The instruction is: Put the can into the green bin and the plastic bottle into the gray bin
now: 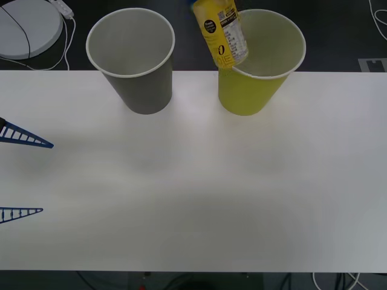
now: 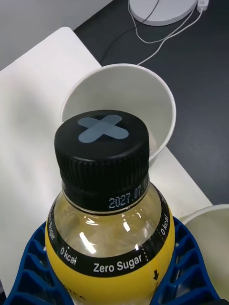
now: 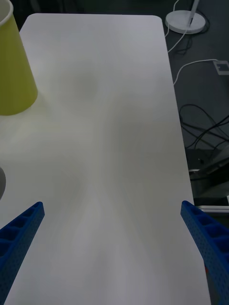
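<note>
Above the worktop, between the two cups, our right hand is clamped on the plastic bottle, carrying it. Next we must centre it over the gray bin, not the green bin, then let go. Our left hand waits, fingers apart.

White table with rounded corners, top bare apart from the two cups and soft shadows, dark floor around it. White round base on the floor past the far left corner, black cable draped over it and a white cable running off it with a small white plug/adapter beside it. More cables on the floor: white loops at the near right edge, dark ones along the table's long side, plus a small white box there.
</note>
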Action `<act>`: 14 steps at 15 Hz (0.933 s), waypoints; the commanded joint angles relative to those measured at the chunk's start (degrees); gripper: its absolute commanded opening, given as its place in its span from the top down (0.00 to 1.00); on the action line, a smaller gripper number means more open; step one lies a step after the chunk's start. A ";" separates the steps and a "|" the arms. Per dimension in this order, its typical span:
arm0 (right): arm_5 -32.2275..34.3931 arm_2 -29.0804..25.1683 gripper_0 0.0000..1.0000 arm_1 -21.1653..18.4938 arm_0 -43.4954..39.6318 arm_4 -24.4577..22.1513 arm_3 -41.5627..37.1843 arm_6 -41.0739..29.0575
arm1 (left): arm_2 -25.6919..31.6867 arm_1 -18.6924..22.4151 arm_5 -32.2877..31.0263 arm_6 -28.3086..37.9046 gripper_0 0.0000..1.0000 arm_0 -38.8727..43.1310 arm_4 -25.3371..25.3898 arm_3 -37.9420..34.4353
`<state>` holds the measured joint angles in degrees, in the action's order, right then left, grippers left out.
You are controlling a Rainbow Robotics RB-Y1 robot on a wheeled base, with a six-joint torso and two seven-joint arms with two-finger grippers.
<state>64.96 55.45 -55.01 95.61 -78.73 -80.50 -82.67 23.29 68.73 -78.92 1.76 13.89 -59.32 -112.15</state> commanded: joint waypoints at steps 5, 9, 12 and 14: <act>0.35 4.75 1.00 8.52 6.34 -0.55 11.77 0.05 | 0.00 0.00 0.00 0.00 0.00 0.00 0.00 0.00; 0.35 7.83 1.00 14.14 9.94 -0.46 19.06 -0.03 | 0.00 0.00 0.00 0.00 0.00 0.00 0.00 0.00; 0.35 9.32 1.00 18.27 12.23 -0.11 24.51 0.05 | 0.00 0.00 0.00 0.00 0.00 0.00 0.00 0.00; 0.35 10.11 1.00 21.61 13.72 -0.11 29.08 0.05 | 0.00 0.00 0.00 0.00 0.00 0.00 0.00 0.00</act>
<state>65.31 65.39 -34.56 108.86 -78.86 -52.97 -82.68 23.29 68.73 -78.92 1.76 13.89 -59.32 -112.15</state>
